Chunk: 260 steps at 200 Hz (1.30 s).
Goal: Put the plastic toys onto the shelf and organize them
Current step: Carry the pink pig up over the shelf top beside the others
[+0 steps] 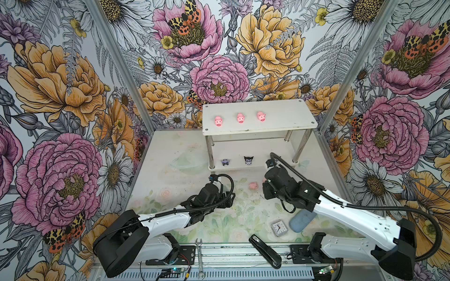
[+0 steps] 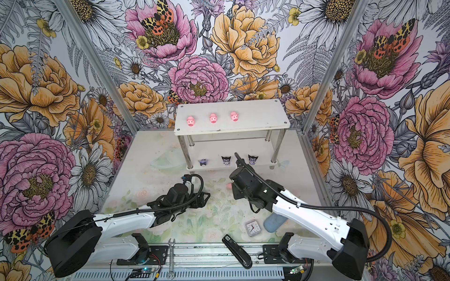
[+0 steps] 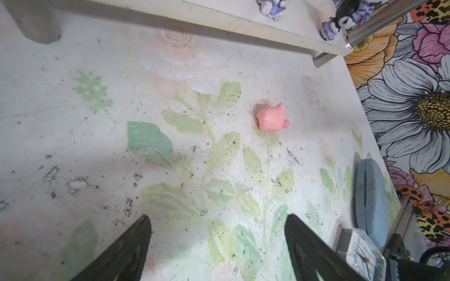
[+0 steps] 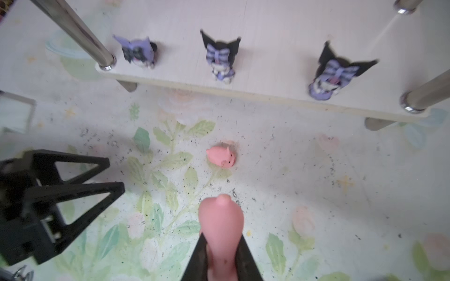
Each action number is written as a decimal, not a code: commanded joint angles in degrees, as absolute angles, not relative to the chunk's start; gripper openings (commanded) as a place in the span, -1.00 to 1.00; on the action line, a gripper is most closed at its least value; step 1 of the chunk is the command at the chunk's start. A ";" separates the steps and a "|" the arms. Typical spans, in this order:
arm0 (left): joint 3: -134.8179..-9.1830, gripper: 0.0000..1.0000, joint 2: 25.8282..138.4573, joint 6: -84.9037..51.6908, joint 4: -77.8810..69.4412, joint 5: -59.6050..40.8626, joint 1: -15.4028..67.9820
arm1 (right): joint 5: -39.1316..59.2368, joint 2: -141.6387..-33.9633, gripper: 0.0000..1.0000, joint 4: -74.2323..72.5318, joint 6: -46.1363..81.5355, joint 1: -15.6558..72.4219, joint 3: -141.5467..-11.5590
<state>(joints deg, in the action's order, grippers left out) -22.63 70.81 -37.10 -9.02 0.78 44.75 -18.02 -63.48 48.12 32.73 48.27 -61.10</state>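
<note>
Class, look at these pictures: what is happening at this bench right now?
The right gripper is shut on a pink pig. The left gripper hangs open near another pig lying loose on the table. Three pigs already stand on the shelf's top tier, three figurines on its lower tier.

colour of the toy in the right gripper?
Pink: a pig pinched between the jaws. The right wrist view shows it best.

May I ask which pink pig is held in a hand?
The pig pinched in the right hand; three other pigs stand atop the shelf, and the loose pig lies on the table.
</note>
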 commanded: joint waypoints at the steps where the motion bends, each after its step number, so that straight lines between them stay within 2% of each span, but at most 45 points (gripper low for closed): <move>1: -21.64 0.76 70.04 -36.04 -9.49 1.59 44.30 | -20.98 -61.78 -0.64 61.01 27.36 45.78 -72.01; 61: -21.40 0.75 70.00 -36.28 -9.48 1.76 44.30 | -24.80 -73.44 -0.62 69.34 14.38 38.36 -104.07; 108: -21.37 0.75 69.49 -36.56 -8.13 2.28 44.30 | -23.02 -86.49 -0.63 69.29 5.90 30.14 -121.22; 141: -21.97 0.76 68.92 -36.47 -6.17 2.99 44.26 | -16.42 -94.79 -0.63 69.31 4.05 24.88 -131.27; 189: -22.32 0.76 68.84 -37.44 -6.59 3.77 44.30 | -10.52 -103.07 -0.63 69.34 3.90 20.20 -137.13; 260: -24.15 0.76 71.44 -37.18 -6.59 3.16 44.33 | -6.83 -107.05 -0.59 69.44 4.13 17.13 -135.52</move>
<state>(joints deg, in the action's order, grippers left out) -22.37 70.46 -37.19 -6.66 2.50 44.71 -8.60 -106.59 69.49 4.82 17.93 -135.59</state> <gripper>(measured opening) 0.878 0.199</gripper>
